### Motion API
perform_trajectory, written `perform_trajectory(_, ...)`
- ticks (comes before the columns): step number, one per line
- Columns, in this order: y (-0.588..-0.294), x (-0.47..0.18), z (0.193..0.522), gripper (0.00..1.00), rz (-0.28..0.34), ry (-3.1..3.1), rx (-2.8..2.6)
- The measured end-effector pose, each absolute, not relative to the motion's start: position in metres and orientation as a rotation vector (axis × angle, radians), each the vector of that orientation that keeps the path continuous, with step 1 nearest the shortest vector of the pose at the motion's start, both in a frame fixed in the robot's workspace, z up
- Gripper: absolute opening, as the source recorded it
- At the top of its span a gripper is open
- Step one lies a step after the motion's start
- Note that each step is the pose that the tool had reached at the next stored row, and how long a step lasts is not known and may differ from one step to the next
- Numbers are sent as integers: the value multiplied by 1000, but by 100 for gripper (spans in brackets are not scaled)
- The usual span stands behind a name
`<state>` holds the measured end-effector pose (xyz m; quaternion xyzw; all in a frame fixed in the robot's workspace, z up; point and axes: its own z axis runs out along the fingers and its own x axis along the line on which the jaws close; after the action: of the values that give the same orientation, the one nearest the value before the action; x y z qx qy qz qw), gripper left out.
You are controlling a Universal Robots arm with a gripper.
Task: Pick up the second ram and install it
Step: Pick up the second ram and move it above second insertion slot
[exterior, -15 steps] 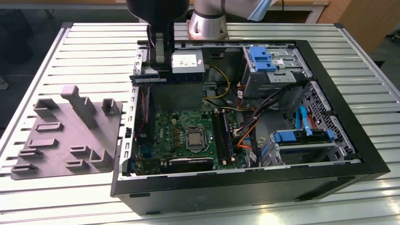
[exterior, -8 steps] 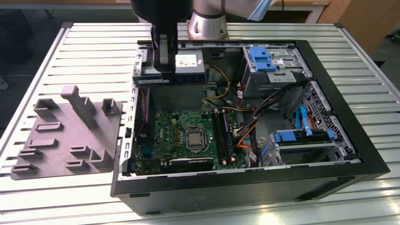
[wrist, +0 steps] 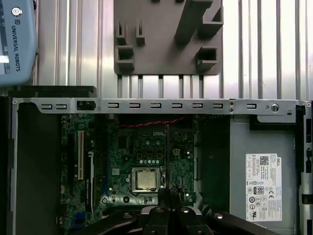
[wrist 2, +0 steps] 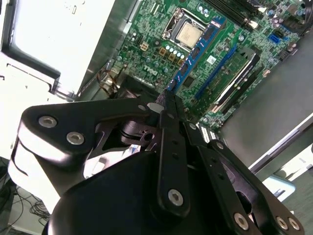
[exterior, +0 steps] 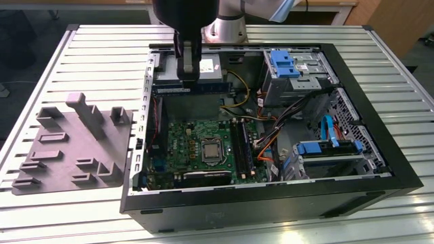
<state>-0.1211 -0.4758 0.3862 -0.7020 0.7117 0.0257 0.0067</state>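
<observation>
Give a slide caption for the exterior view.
Gripper holds the second ram over the open computer case, grey tray alongside.

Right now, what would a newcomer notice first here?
The open computer case on the slatted table, its green motherboard exposed. Above it, the gripper is shut on the second ram. A grey tray lies at the exterior view's left.

An open black computer case (exterior: 271, 204) fills the exterior view's centre on a slatted metal table (exterior: 101, 46); a grey moulded tray (exterior: 61, 152) lies lower left.
</observation>
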Motion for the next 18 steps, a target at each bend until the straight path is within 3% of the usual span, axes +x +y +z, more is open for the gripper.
perform_trajectory(18,-476,-108,372,11,76,2229,-2197)
